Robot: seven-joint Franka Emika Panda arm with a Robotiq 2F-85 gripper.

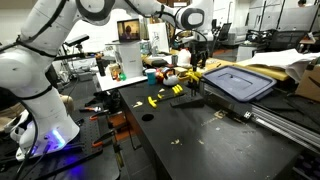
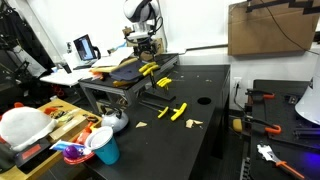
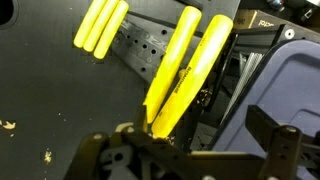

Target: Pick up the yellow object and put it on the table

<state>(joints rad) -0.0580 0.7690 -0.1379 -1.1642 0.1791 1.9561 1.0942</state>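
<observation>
Early stage of the transfer. The yellow object [image 3: 185, 72] is not yet on the counter [image 1: 205, 140]; it rests in a dark metal holder [image 2: 110, 95] at the far edge of the counter, beside a grey-blue lid [image 1: 240, 82]. The end effector [image 2: 146, 52] stands low over this holder, directly above the object. In the wrist view dark finger parts show on both sides of the bottom edge, with the object's near end reaching in between them. The jaws are open and stand clear of it. Lifting, carrying to the open black surface and releasing all appear to remain. The object's long axis runs diagonally in the wrist view, from the near end at the end effector up and rightward to the far end. It lies roughly flat rather than upright; a dark metal part can be made out between its yellow handles. Loose yellow pieces [image 1: 155, 100] already on the counter are separate items.
</observation>
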